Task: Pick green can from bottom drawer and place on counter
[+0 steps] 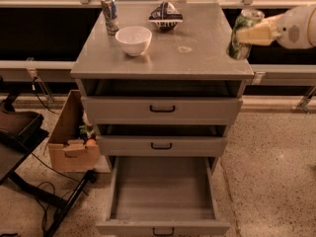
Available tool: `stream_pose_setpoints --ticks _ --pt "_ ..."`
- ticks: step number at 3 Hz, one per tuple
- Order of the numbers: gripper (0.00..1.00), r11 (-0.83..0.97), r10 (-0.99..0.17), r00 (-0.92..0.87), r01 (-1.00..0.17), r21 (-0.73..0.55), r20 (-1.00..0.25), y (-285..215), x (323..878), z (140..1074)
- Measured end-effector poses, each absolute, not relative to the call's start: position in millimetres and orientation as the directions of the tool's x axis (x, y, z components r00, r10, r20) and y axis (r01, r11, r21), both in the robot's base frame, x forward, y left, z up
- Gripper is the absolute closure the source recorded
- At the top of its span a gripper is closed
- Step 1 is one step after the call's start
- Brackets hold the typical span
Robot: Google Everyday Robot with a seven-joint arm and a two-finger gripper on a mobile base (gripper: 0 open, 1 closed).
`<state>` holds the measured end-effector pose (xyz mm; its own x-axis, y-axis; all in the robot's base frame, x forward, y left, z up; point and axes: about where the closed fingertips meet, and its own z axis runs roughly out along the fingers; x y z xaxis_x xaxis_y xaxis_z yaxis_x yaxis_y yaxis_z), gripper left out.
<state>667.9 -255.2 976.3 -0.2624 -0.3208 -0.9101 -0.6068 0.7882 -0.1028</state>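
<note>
Camera view: gripper [243, 34] fingers [256, 34] pinch the green can [238, 50], hiding its middle, above the counter [197, 58] edge.

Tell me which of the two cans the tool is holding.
The green can, gripped by the tool at the counter's right edge; the blue-and-silver can stands free at back left.

1. The green can [237, 49] is green with pale speckles and a silver top.
2. The gripper [245, 35] is pale cream; it clasps this can above the right edge of the counter [197, 59], which is plain grey with a faint pale ring stain.
3. The bottom drawer [163, 194] is flat grey with a dark handle.
4. The bowl [133, 39] is white.
5. The floor [269, 172] is beige and speckled.
</note>
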Motion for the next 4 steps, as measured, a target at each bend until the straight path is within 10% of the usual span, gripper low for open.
stream_pose_setpoints --ticks 4 --pt "1.0 0.797 -0.279 -0.412 -0.603 0.031 -0.867 -193.8 844.3 888.4"
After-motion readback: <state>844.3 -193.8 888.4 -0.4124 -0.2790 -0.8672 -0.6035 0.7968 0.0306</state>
